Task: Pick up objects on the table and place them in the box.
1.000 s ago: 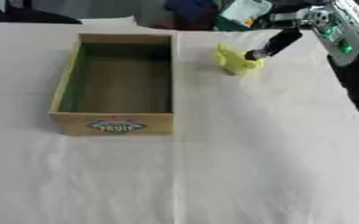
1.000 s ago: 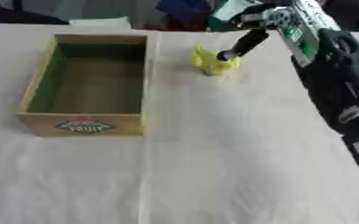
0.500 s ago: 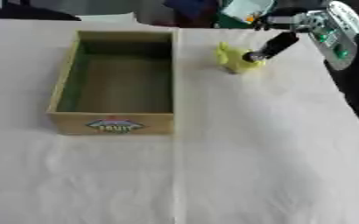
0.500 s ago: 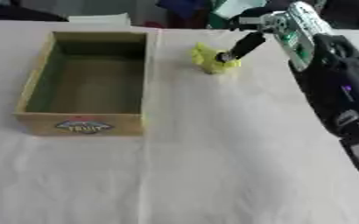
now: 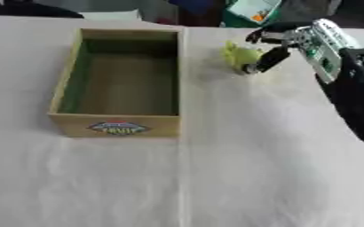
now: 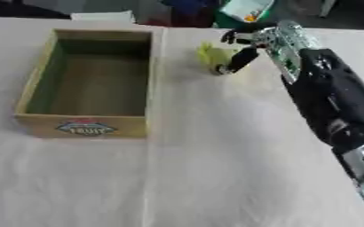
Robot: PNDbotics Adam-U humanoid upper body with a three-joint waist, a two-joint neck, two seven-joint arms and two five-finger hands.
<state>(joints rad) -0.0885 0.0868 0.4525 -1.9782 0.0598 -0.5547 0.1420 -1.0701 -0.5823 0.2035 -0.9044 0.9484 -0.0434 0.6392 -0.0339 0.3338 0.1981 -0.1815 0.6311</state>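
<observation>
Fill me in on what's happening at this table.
The robot's right hand has reached the small yellow-green object lying on the white tablecloth, just right of the wooden box. Its fingers touch the object, which sits on the cloth. The box holds nothing yet. The left hand is out of sight.

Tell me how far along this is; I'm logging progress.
Done: nothing; the box looks empty. In hand: the right hand reaches the yellow object on the table right of the box, fingers at it; whether it is gripped, I cannot tell. Left: lift it and place it in the box. The left hand is not in view.
</observation>
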